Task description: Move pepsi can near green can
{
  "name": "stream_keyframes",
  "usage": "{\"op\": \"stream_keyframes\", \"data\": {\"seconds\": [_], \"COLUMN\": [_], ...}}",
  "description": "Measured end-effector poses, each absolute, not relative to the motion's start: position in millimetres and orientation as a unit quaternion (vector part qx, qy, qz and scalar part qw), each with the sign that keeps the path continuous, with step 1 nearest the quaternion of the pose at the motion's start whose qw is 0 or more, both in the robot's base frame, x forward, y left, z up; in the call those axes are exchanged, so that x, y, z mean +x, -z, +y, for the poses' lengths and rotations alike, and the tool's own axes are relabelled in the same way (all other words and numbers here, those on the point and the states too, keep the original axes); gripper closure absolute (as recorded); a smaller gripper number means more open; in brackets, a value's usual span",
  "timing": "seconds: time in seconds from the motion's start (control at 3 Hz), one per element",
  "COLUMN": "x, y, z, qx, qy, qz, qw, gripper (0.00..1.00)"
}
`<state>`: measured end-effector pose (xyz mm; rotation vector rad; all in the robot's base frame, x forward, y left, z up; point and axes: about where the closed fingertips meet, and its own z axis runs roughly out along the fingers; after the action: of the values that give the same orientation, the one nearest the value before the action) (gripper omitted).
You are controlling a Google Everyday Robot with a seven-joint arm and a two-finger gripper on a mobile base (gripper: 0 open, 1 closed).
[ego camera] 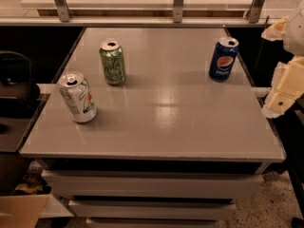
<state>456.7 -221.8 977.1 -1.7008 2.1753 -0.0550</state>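
Observation:
The pepsi can [223, 59] is dark blue with a round red-white-blue logo and stands upright at the far right of the grey table top [166, 113]. The green can [112, 62] is light green with darker swirls and stands upright at the back left, well apart from the pepsi can. My gripper [281, 95], cream-coloured, hangs at the right edge of the view, just off the table's right side, nearer to me and to the right of the pepsi can. It holds nothing that I can see.
A white and silver can [78, 98] with green and red marks stands upright near the table's left edge. A railing with metal posts [178, 4] runs behind the table. Drawers [152, 184] sit below. A dark object [16, 84] is at the left.

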Motion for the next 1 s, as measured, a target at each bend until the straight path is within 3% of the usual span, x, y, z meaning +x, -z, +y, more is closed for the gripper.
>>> {"op": "stream_keyframes", "data": {"seconds": [1.0], "x": [517], "y": [-963], "z": [-256], "qx": [-0.612], "qy": [-0.01], "qz": [0.754], "qw": [0.239], "gripper": [0.0]}}
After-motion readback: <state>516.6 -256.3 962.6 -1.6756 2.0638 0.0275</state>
